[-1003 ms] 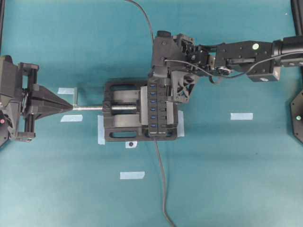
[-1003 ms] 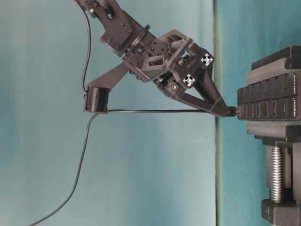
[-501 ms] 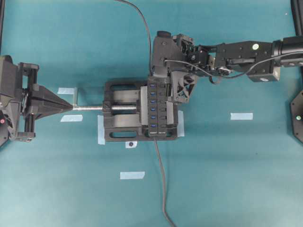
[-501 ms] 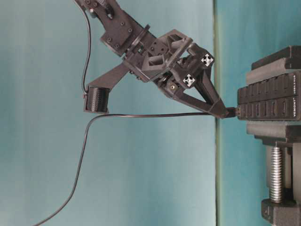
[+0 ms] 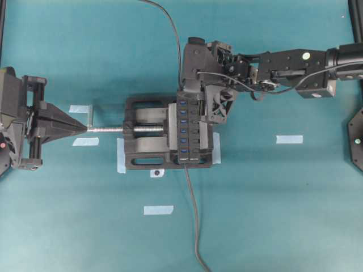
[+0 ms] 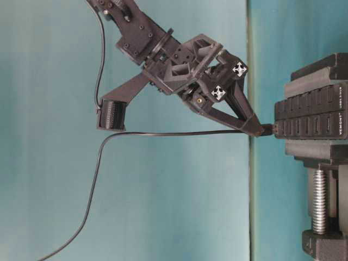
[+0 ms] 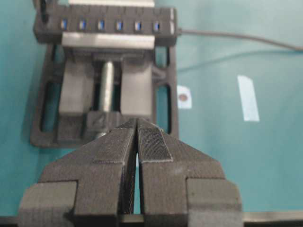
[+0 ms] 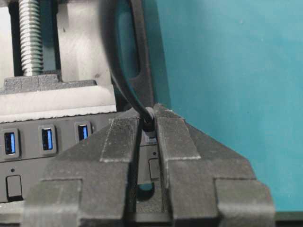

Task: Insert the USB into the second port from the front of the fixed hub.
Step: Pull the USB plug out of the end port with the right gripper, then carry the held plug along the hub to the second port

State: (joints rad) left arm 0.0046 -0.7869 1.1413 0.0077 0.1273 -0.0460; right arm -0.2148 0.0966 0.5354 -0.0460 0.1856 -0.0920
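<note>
Right end effector [image 6: 260, 129] clamped tight on the USB [image 6: 268, 129], a light rigid plug at the fixed hub's [image 5: 188, 131] 12 o'clock end; best held by its body, since the limp cable [image 6: 163, 132] drags.

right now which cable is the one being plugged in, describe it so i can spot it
Find the black vise in the middle of the teal table; the fixed hub with its row of blue ports is clamped in it. At the hub's far end, the right gripper pinches the USB. Its thin cable runs off the table's top edge, unlike the hub's thicker cable leaving the near end.
</note>
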